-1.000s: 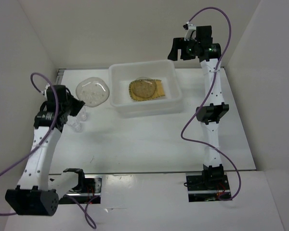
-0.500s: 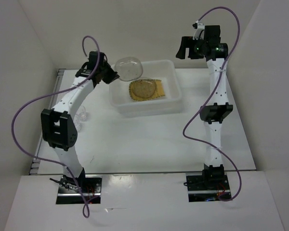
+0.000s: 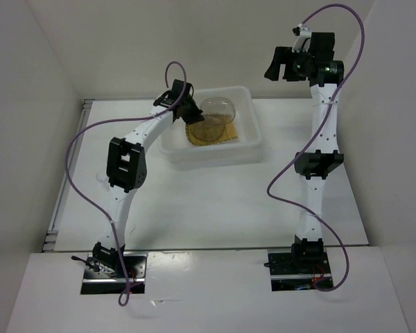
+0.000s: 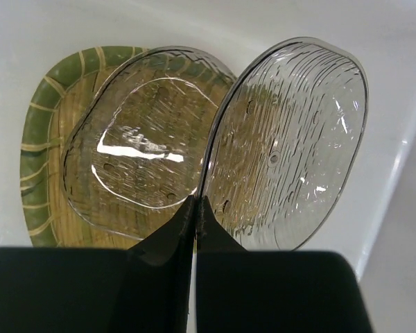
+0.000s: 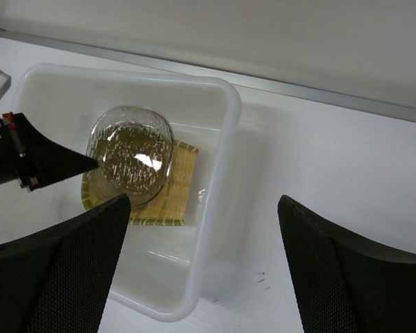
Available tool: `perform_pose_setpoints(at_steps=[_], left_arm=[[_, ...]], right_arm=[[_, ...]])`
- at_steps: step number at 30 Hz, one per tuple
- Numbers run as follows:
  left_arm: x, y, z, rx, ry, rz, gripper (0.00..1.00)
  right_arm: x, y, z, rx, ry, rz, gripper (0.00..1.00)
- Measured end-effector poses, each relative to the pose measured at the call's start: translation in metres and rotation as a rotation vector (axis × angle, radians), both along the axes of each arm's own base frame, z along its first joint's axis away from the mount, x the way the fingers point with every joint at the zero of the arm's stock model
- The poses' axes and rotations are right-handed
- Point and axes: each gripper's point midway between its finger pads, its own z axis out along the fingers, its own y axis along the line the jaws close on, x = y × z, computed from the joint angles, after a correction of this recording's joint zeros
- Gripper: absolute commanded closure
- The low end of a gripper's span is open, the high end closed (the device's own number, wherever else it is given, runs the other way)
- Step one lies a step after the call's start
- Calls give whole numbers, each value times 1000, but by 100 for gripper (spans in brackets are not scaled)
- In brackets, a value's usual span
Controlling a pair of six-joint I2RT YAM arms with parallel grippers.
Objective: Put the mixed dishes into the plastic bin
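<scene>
Greyish translucent plate (image 3: 218,111) pinched by left hand (image 3: 196,118) over plastic bin (image 3: 215,158), top view | left wrist: rim clamped, plate tilted above second translucent plate (image 4: 135,152) lying on tan plate (image 4: 41,146); best levelled and lowered before release | right wrist: right hand (image 5: 202,207) spread, empty, raised above the bin.

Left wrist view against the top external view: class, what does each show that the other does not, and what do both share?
Only the left wrist view shows the left fingers pinched on the edge of the tilted translucent plate, and the green striped rim of the tan plate. Only the top external view shows the right fingers raised apart from the plastic bin, the bin's whole outline and the table. Both show the held plate over the tan plate inside the bin.
</scene>
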Motion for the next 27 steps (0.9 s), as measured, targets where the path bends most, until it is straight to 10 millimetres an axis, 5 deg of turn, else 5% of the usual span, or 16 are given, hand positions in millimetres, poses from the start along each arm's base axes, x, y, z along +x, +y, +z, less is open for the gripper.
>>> perform_pose_setpoints(at_steps=[11,19,21,22,25,27], left_arm=[[-3,9,-36,60,97,83,100],[-21,18,-73,69,192,136,100],[-24,19,-77,57,198,154,88],[-26,20,-78,55,200,159,62],[-27,21,-76,42,201,181,24],[-22,22,-67,50,162,187,16]], right_arm=[[-1,-56,-1,22,14,-73,9],[-3,-54,-1,31,19,-58,9],[-4,-54,-2,32,23,-55,9],[-4,-53,-2,33,25,-54,9],[-6,-52,-3,38,29,-47,9],[-6,-51,-3,41,30,-43,9]])
